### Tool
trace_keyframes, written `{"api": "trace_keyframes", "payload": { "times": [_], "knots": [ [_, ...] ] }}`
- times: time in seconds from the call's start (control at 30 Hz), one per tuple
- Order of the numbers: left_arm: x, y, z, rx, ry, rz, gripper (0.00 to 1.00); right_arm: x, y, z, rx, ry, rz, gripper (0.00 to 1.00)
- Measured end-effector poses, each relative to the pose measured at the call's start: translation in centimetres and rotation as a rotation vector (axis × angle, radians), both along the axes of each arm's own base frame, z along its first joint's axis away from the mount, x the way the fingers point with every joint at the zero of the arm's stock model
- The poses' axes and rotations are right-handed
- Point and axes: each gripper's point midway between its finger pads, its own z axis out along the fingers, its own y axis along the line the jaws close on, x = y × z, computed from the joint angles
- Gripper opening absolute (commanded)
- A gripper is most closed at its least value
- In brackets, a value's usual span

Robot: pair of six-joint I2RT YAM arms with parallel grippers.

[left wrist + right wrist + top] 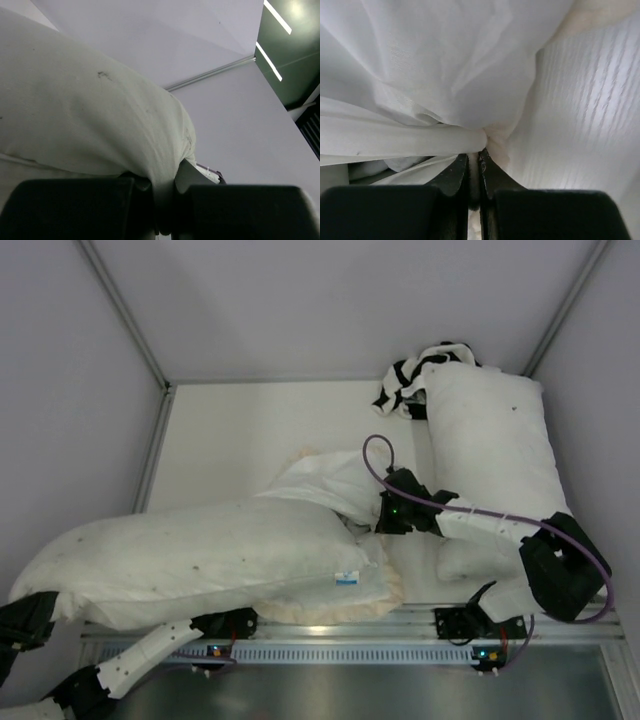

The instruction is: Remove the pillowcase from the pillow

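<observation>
The pillow (200, 560), white with tiny dark specks, slants up over the near left of the table. Its left end is pinched in my left gripper (28, 618), whose jaws are shut on a fold of speckled cloth (100, 115) in the left wrist view (164, 200). The cream-white pillowcase (330, 485) is bunched at the pillow's right end, and its ruffled frill (330, 612) shows under the pillow near the front rail. My right gripper (385, 515) is shut on a thin fold of the pillowcase (445, 75) at its fingertips (474, 165).
Another white pillow (490, 440) lies along the right wall, with a black-and-white patterned cloth (410, 380) at its far end. Grey walls enclose the table (240, 430) on three sides. A metal rail (340, 645) runs along the near edge.
</observation>
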Motion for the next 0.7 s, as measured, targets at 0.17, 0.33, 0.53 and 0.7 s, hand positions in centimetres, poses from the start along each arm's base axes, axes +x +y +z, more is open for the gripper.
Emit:
{"api": "trace_keyframes", "payload": {
  "times": [0.17,0.33,0.53,0.7],
  "knots": [
    [0.6,-0.8,-0.4,0.006,0.023,-0.003,0.0,3.3,-0.9,2.5,0.006,-0.085,-0.04,0.08],
    [3.0,-3.8,-1.9,0.065,0.093,-0.016,0.0,4.6,-1.8,9.3,0.044,-0.262,-0.02,0.61],
    [5.3,-7.6,-4.8,0.179,0.181,-0.054,0.0,4.0,-3.7,18.0,0.195,-0.44,-0.005,0.99],
    [5.5,-8.1,-5.2,0.197,0.191,-0.065,0.0,-0.1,-3.4,18.1,0.332,-0.399,0.106,0.99]
  ]
}}
